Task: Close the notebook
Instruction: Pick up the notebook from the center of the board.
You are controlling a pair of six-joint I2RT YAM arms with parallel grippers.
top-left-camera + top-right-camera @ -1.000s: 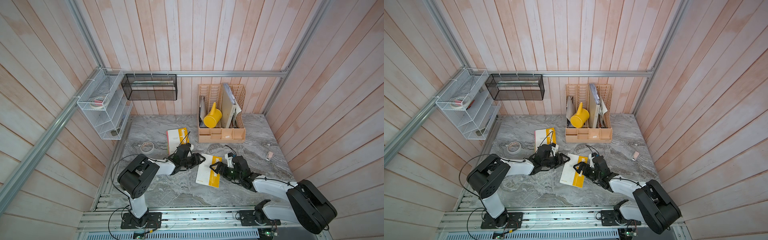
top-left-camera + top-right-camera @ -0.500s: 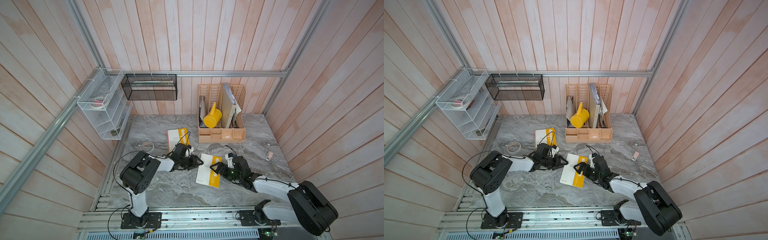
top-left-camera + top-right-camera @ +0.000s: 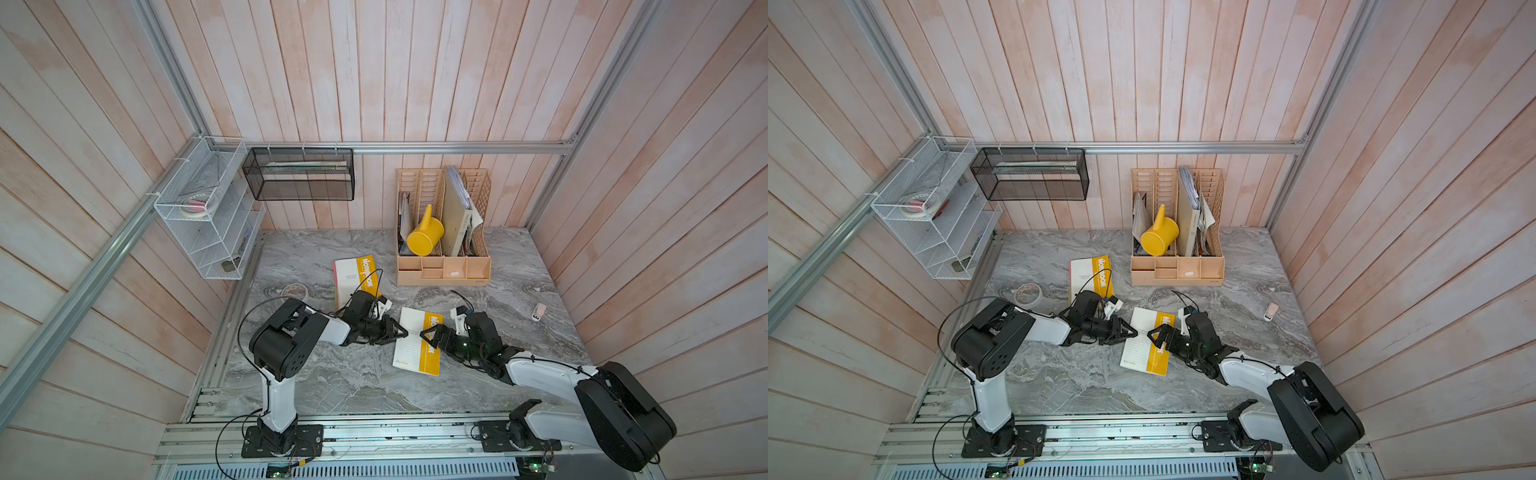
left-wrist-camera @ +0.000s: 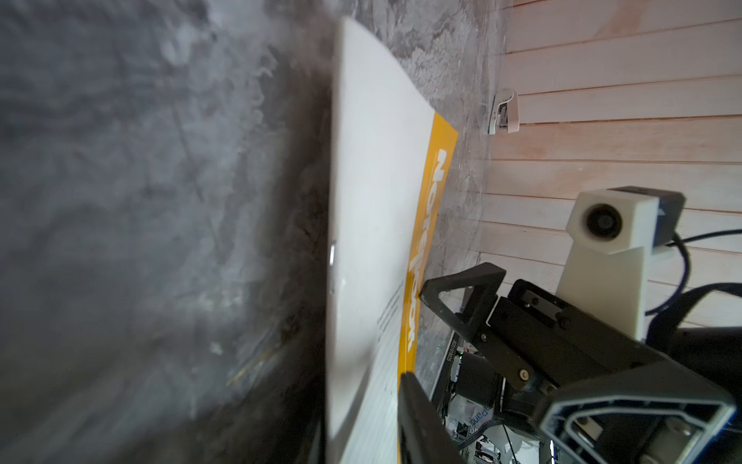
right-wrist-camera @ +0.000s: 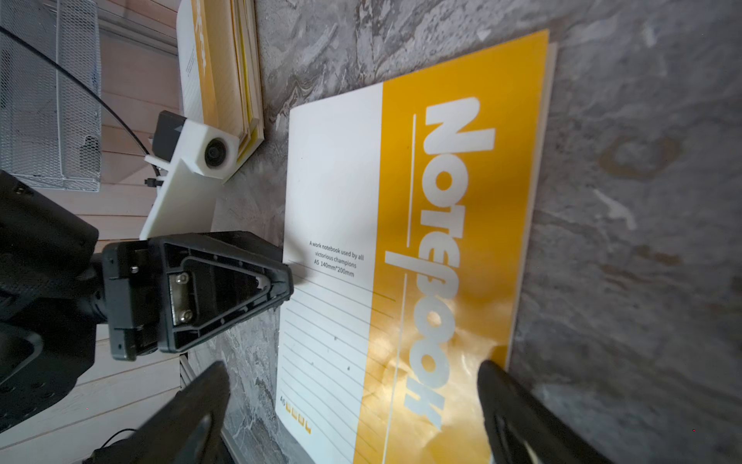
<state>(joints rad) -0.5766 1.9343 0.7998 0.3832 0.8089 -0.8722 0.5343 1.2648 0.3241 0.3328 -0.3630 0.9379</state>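
Observation:
The notebook [image 3: 407, 353] [image 3: 1138, 353] lies flat and closed mid-table, its white and yellow cover up, and fills the right wrist view [image 5: 401, 201]. My left gripper [image 3: 404, 332] [image 3: 1134, 332] is turned on its side at the notebook's left edge. In the left wrist view that edge [image 4: 373, 180] runs between its narrowed jaws [image 4: 361, 409], one finger [image 4: 421, 422] over the cover. Whether they pinch it is unclear. My right gripper [image 3: 428, 337] [image 5: 357, 405] hovers open above the yellow band.
A stack of similar notebooks [image 3: 353, 274] lies behind the left arm, with a tape roll [image 3: 296, 289] to its left. At the back stands a wooden organiser [image 3: 442, 266] holding a yellow watering can [image 3: 424, 237]. A small pink item [image 3: 539, 311] lies at the right.
My left gripper has moved down and slightly toward the front, at the notebook's left edge, and its jaws have narrowed. The right arm and the notebook have not moved.

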